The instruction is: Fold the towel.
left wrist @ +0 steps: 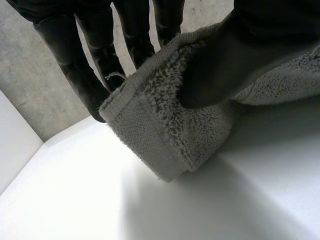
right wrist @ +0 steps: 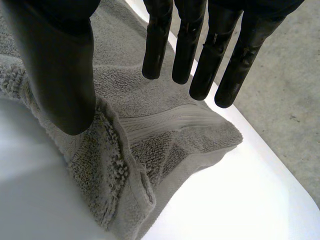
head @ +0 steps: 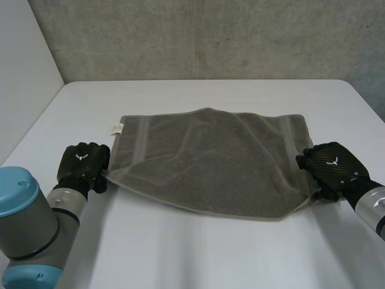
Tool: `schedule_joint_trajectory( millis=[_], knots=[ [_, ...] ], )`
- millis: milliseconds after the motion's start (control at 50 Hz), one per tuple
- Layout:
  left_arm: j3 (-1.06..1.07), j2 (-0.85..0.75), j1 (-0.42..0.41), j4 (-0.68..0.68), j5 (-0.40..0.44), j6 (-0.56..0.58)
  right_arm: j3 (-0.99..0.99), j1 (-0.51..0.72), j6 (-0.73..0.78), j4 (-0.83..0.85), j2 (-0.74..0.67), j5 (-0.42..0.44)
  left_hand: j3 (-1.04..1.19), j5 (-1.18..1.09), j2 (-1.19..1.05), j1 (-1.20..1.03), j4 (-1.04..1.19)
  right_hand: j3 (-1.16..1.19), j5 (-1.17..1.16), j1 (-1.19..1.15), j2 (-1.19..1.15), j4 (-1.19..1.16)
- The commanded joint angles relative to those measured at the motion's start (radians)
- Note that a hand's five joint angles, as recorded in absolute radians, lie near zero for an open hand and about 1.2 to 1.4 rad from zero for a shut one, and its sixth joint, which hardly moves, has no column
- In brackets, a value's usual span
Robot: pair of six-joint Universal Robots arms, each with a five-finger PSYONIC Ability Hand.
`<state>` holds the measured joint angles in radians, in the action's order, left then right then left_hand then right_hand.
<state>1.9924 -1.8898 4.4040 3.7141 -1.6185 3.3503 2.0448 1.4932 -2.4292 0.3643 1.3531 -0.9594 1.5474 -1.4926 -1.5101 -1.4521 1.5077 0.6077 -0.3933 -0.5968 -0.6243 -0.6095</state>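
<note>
Pinching the towel at its near left corner, the left hand has the cloth clamped between thumb and fingers. At the towel's near right corner is the right hand — fingers straight above the cloth, thumb pressing a ridge. Under the towel — the white table, with the cloth spread out across it.

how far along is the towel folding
Done: nothing looks folded yet; the towel lies spread on the table. In hand: the left hand pinches the near left corner, raised between thumb and fingers. The right hand is at the near right corner, fingers straight above the cloth, not closed. Left: grip there, then probably carry the near edge over to the far edge.
</note>
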Motion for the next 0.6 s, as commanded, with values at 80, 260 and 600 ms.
schedule_joint_trajectory(
  millis=[80, 260, 600],
  knots=[
    [-0.001, 0.0, 0.0, 0.0, 0.0, -0.002, -0.009, -0.001, 0.004, -0.001, -0.029, -0.001, -0.151, 0.271, 0.114, 0.056, -0.111, -0.029, -0.01, 0.019, 0.046, 0.031],
    [-0.003, 0.001, 0.002, -0.005, 0.0, 0.0, -0.041, -0.008, 0.059, -0.016, -0.077, -0.021, -0.151, 0.271, 0.114, 0.056, -0.111, 0.43, -0.47, -0.441, -0.413, -0.428],
    [0.0, 0.082, 0.006, -0.051, 0.002, 0.006, -0.054, -0.053, 0.047, -0.143, 0.088, -0.016, -0.151, 0.271, 0.114, 0.056, -0.111, 0.789, -0.828, -0.8, -0.772, -0.787]
  ],
)
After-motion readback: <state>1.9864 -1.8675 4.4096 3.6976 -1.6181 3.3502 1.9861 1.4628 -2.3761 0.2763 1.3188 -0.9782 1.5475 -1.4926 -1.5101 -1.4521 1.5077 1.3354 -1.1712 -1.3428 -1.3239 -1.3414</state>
